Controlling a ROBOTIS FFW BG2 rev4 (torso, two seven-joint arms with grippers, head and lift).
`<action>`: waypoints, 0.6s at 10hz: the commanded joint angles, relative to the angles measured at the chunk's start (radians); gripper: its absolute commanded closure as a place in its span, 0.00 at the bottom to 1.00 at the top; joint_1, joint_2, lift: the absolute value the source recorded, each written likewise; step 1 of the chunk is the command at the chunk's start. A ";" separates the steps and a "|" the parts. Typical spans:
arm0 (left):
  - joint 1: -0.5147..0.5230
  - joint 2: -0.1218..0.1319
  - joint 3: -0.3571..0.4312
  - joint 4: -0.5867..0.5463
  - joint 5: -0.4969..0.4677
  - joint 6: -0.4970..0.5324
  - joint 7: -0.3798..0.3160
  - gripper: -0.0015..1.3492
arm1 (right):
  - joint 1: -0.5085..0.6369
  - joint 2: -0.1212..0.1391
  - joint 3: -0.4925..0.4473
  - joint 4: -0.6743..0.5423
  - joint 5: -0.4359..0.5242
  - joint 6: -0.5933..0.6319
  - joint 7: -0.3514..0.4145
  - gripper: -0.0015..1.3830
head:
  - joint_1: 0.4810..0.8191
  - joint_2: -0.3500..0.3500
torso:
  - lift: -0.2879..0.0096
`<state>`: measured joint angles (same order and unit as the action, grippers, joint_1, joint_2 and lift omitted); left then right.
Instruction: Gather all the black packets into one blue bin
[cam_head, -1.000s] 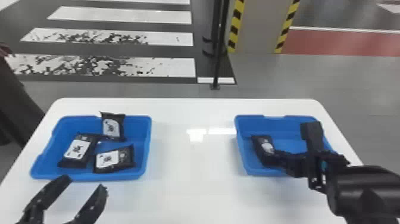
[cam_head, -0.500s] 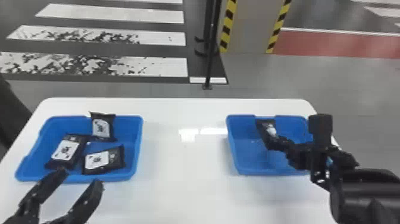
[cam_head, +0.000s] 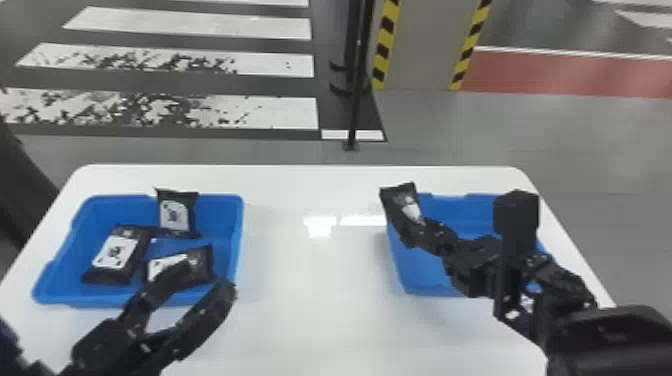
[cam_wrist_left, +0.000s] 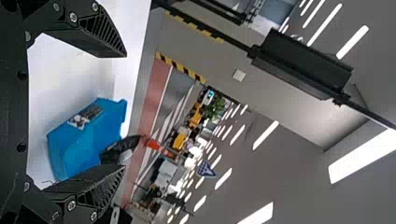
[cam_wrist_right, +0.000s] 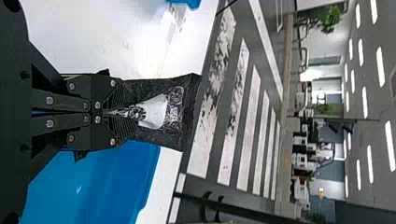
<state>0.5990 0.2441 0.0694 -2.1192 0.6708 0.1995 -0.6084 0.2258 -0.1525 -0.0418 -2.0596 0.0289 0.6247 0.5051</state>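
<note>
From where I stood, the right gripper (cam_wrist_right: 111, 112) had its fingers pinched on a black packet (cam_wrist_right: 161, 112), beside part of a blue bin (cam_wrist_right: 107, 182) on the white table (cam_wrist_right: 107, 42).

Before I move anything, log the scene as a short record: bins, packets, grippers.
left bin: three black packets
right bin: partly hidden behind the right arm
right gripper: shut on a fourth packet
fourth packet: raised at right bin's left edge
left gripper: open, by left bin's near side
gathering: unfinished
</note>
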 joint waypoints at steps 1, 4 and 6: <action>-0.081 0.011 -0.035 0.010 0.033 0.080 -0.010 0.15 | 0.022 -0.007 0.076 -0.055 -0.027 -0.009 0.004 0.92 | 0.63 0.41 | 0.60; -0.236 0.020 -0.135 0.091 0.089 0.115 -0.014 0.15 | 0.061 -0.028 0.165 -0.173 -0.047 -0.011 0.013 0.92 | 0.63 0.46 | 0.60; -0.309 0.012 -0.173 0.152 0.119 0.073 -0.001 0.15 | 0.083 -0.042 0.227 -0.227 -0.045 -0.011 0.026 0.92 | 0.63 0.50 | 0.60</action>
<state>0.3103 0.2588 -0.0942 -1.9840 0.7839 0.2839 -0.6098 0.3010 -0.1917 0.1687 -2.2707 -0.0159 0.6134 0.5306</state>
